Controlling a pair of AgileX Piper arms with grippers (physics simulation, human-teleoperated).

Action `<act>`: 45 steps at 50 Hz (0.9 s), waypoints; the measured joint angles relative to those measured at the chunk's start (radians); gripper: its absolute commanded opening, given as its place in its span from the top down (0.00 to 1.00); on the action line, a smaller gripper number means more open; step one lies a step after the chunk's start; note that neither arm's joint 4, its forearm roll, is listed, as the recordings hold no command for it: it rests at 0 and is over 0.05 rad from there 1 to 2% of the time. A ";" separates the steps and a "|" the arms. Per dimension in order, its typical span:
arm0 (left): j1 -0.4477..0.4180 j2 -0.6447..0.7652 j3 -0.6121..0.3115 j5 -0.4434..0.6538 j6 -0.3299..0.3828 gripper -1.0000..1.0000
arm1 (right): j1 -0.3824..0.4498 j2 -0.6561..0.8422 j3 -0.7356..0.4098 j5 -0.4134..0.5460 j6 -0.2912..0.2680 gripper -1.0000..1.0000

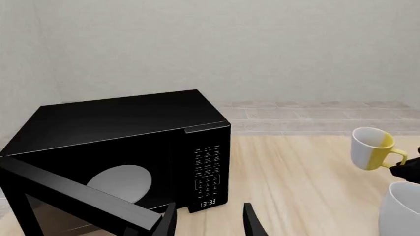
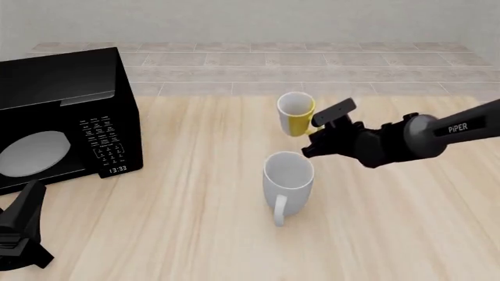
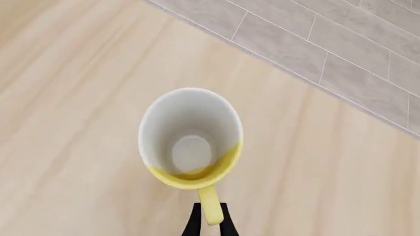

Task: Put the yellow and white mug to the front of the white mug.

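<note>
**A:** Start at the right hand (image 3: 210, 223). What has it got?

**B:** Its two fingers are pinched narrow on the handle of the yellow and white mug (image 2: 295, 113). In the front view that mug hangs clear of the tabletop (image 2: 195, 175), tilted, its mouth turned toward the near side. The wrist view looks straight down into its white inside.

**A:** And where is the white mug (image 2: 287, 178) from there?

**B:** Just on the near side of the held mug and lower, standing on the tabletop with its loop handle pointing toward the near edge. The two are close but not touching.

**A:** So the yellow one is on the far side at present.

**B:** Yes. I'd judge the carry has to stay on the far side of the white mug, then go down upright.

**A:** The left hand (image 1: 208, 222)?

**B:** Fingers spread wide, holding nothing, low at the near left, beside the black microwave (image 2: 62, 117). It is well apart from both mugs; the right arm is plainly the nearer.
</note>
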 measured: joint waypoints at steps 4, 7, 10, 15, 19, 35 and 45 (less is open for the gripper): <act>0.000 0.000 0.000 0.000 0.000 0.00 | 0.001 0.012 -0.001 -0.005 0.005 1.00; 0.000 0.000 0.000 0.000 0.000 0.00 | 0.001 0.022 -0.003 -0.009 0.009 1.00; 0.000 0.000 0.000 0.000 0.000 0.00 | 0.001 0.032 -0.005 -0.013 0.011 1.00; 0.000 0.000 0.000 0.000 0.000 0.00 | -0.001 0.048 -0.008 -0.016 0.015 1.00; 0.000 0.000 0.000 0.000 0.000 0.00 | -0.003 0.058 -0.011 -0.018 0.017 1.00; 0.000 0.000 0.000 0.000 0.000 0.00 | -0.007 0.093 -0.020 -0.026 0.024 1.00; 0.000 0.000 0.000 0.000 0.000 0.00 | -0.011 0.098 -0.022 -0.027 0.031 0.00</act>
